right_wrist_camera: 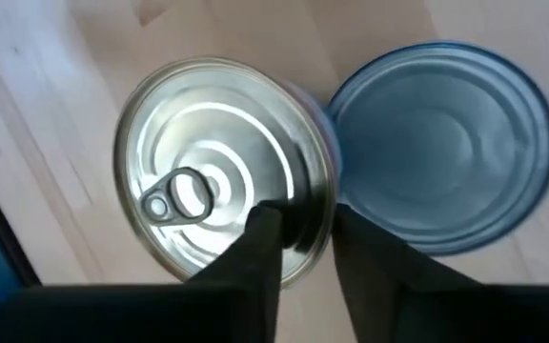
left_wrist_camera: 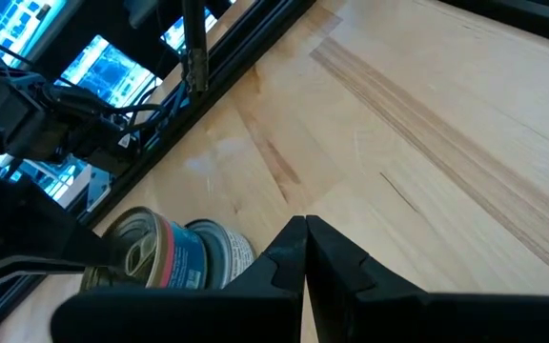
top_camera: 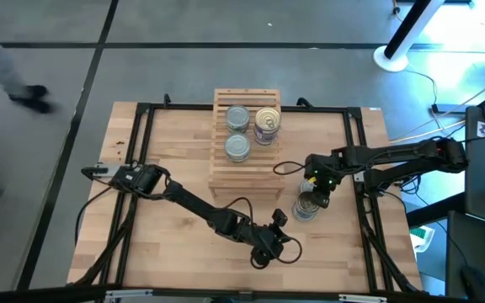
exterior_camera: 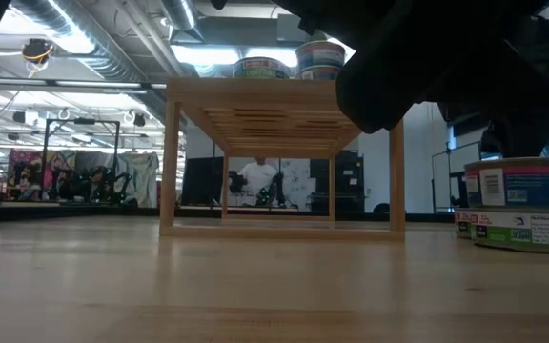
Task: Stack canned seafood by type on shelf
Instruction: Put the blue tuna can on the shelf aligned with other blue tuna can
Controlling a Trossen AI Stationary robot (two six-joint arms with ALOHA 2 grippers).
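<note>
While the left gripper hovers pinched together above the butcher-block table, the right gripper straddles the rim of a pull-tab silver tin beside the slatted light-wood shelf, whether clamped I cannot tell.

Dark jointed arms — black looping cables; green light on right arm.

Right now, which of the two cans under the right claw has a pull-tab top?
The can with the pull-tab, where the right claw sits; its neighbour, the plain-topped can, has no ring.
</note>
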